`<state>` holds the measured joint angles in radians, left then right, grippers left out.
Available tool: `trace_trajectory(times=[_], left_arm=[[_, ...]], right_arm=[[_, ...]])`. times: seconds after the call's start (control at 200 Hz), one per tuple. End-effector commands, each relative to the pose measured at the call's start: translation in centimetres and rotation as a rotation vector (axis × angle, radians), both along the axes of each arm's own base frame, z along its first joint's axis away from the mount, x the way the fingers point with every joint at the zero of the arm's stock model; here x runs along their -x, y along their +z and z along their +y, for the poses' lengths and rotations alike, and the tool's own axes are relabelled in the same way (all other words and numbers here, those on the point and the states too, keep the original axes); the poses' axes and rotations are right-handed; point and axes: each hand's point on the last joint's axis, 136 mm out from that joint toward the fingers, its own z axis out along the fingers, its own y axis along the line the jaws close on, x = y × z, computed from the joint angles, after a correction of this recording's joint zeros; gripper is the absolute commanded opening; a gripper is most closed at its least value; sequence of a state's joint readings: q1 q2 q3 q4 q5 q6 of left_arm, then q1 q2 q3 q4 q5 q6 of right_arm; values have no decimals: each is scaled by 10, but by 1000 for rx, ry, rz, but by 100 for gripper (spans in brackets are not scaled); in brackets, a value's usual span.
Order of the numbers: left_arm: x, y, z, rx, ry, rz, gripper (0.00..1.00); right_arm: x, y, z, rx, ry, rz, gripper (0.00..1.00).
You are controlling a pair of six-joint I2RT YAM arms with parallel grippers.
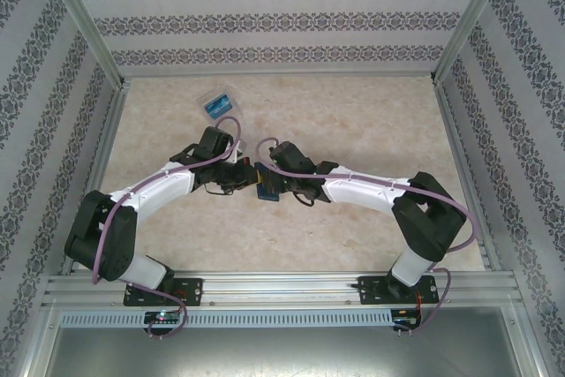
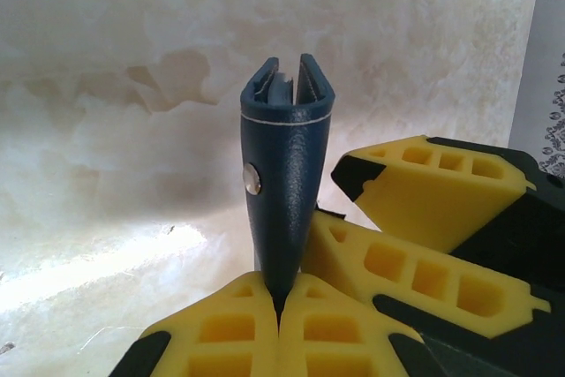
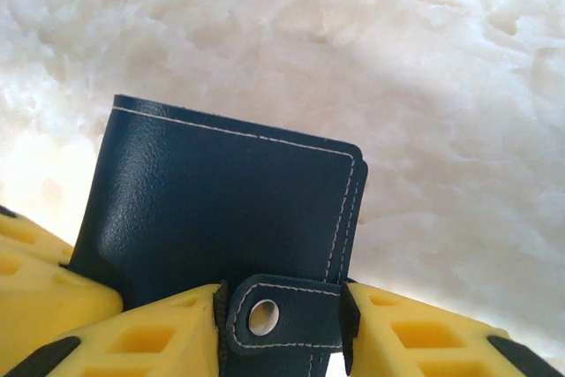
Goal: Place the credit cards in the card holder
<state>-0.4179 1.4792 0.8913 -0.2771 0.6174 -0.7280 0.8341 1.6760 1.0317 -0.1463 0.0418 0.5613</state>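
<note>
In the top view the two arms meet over the middle of the table (image 1: 380,121). The card holder (image 1: 267,192) sits between the left gripper (image 1: 242,176) and the right gripper (image 1: 284,184). Far and to the left, well apart from both, lies a clear box (image 1: 231,94) with something blue inside. It may be one of the credit cards (image 1: 216,108), though it is too small to be sure. The left arm is the nearer one to it.

In the left wrist view the left gripper (image 2: 281,305) is pressed together on the card holder's (image 2: 287,192) folded edge. The holder shows edge-on, its long axis running straight away from the claw. Its mouth is at the far end, with the leaves slightly parted. The right gripper's yellow fingers (image 2: 415,174) sit just beside it on the right.

The right wrist view shows the holder's broad navy face (image 3: 221,200) instead. The snap tab (image 3: 284,315) lies between the right gripper's fingers (image 3: 159,342), which stand partly spread on either side of it. I cannot tell whether they pinch it. The next move likely turns on freeing that tab.
</note>
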Motion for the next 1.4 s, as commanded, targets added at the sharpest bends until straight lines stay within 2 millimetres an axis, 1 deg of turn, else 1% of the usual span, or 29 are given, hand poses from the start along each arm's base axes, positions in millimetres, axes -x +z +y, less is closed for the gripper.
trace_trajectory(times=[0.0, 0.045, 0.205, 0.33, 0.415, 0.57, 0.684, 0.749, 0.824, 0.889, 0.994, 1.094, 1.119, 1.229, 1.254, 1.269, 1.299, 1.324, 1.349, 1.384, 1.394], left_arm=[[3, 12, -13, 44, -34, 11, 1], [3, 10, -11, 39, -24, 15, 1], [4, 8, -8, 20, -8, 18, 1], [4, 4, -5, 9, 4, 17, 1], [4, 0, -5, 3, -1, 28, 1], [3, -8, -3, -23, 7, 38, 1], [-2, -13, -7, -14, 2, 43, 0], [-5, -20, -8, -23, 14, 52, 0], [-8, -27, -16, -16, 8, 41, 1], [-12, -35, -28, -3, -8, 39, 3], [-15, -50, -45, 17, -41, 48, 11], [-19, -59, -59, 61, -74, 56, 23], [-21, -60, -60, 63, -80, 56, 25], [-23, -61, -58, 35, -95, 45, 40], [-22, -61, -57, 28, -100, 41, 42], [-23, -61, -57, 25, -101, 37, 46], [-22, -60, -56, 18, -106, 33, 47], [-22, -59, -55, 15, -111, 32, 53], [-21, -58, -56, 16, -119, 31, 55], [-20, -56, -57, 25, -133, 29, 67], [-20, -55, -58, 29, -138, 28, 71]], right_arm=[[-10, -6, -5, 54, -40, -30, 38], [-10, -7, -6, 63, -48, -34, 37], [-13, -11, -17, 90, -102, -46, 18], [-11, -8, -20, 80, -113, -55, 7], [-10, -8, -27, 82, -131, -60, 0], [-8, -7, -45, 43, -165, -30, 0], [-4, -8, -64, 10, -182, -6, 0], [-1, -8, -75, -8, -188, -5, 0], [2, -8, -85, -29, -182, 3, 0], [4, -9, -95, -33, -189, 11, 0], [6, -8, -106, -61, -203, 29, 0], [8, -9, -115, -79, -219, 41, 0], [8, -10, -118, -74, -232, 41, 0], [10, -17, -141, -39, -313, 48, 0], [10, -17, -143, -45, -316, 52, 0], [10, -16, -143, -48, -313, 53, 0], [11, -16, -144, -53, -308, 56, 0], [11, -14, -144, -59, -301, 57, 0], [12, -12, -143, -64, -292, 55, 0], [13, -7, -139, -81, -271, 50, 0], [13, -6, -138, -88, -265, 49, 0]])
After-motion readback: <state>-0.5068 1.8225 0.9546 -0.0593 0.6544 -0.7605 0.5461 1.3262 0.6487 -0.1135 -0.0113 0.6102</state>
